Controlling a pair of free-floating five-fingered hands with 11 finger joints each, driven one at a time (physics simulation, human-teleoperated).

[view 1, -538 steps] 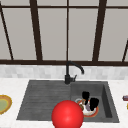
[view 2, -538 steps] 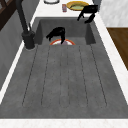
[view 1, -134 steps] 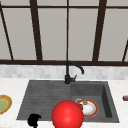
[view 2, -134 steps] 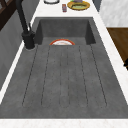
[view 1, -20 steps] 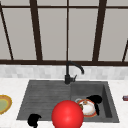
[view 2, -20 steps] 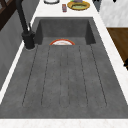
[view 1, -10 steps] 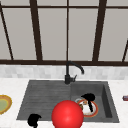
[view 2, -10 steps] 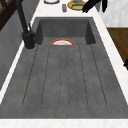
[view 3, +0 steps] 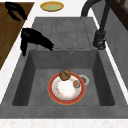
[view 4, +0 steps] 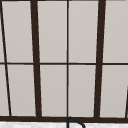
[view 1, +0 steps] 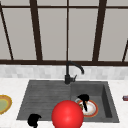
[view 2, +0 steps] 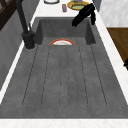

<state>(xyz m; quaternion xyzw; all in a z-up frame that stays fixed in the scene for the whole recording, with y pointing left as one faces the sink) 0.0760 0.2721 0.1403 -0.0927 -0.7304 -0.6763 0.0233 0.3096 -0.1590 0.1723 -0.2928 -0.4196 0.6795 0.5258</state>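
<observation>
Front view: right hand (view 1: 84, 99) hangs over the sink basin (view 1: 106, 100), fingers pointing down twd the plate (view 1: 93, 110); they look loosely extended, nothing in its grasp. Contact w/ the plate can't be confirmed from here. Left hand (view 1: 33, 120) idle at the near-left corner of the sink; finger pose can't be told. Red ball (view 1: 67, 115) sits in the foreground, covering part of the plate. Yellow dish (view 1: 4, 104) on the counter, far left. Black faucet (view 1: 68, 72) at the back edge, centre.

Left side view: right hand (view 2: 83, 13) is above the far basin, well clear of the plate (view 2: 62, 42), whose rim peeks over the step from the drainboard (view 2: 65, 80). Fingers straightish, carrying nothing.

Right side view: plate (view 3: 66, 87) lies flat on the basin floor beside the drain; red rim, white centre, a brown lump of food (view 3: 64, 74) and a small orange bit on it. Right hand (view 3: 35, 40) hovers over the basin's edge, apart from the plate.

Upper view: window frame (view 4: 35, 62); faucet tip at bottom.

Handling, my judgement: plate prob. ceramic, stiff, breakable, slick if wet. Best hold is the rim, kept level so food stays on.

Labels/writing: none legible.
</observation>
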